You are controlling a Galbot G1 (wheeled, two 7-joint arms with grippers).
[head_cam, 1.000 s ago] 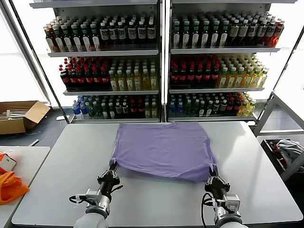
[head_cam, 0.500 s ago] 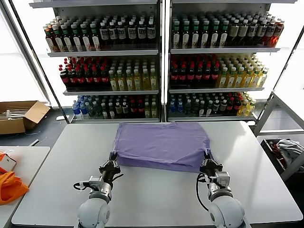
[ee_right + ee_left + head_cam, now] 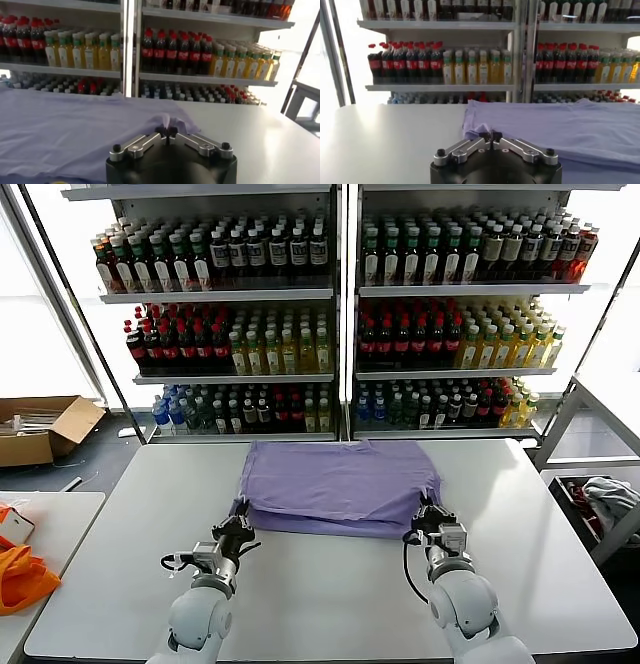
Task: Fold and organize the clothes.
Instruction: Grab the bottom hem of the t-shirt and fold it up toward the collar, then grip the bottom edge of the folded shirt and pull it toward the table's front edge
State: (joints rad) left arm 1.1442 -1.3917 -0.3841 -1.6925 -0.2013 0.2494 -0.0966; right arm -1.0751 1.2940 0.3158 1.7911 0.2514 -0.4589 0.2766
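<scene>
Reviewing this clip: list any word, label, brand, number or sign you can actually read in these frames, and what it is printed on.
None can be read.
Bottle labels on the shelves: too small and blurred.
Lavender T-shirt: plain surface showing, no print or text in view.
Cardboard box: no legible marking.
Left gripper and right gripper, each pinching a near corner of the T-shirt: no lettering visible.
</scene>
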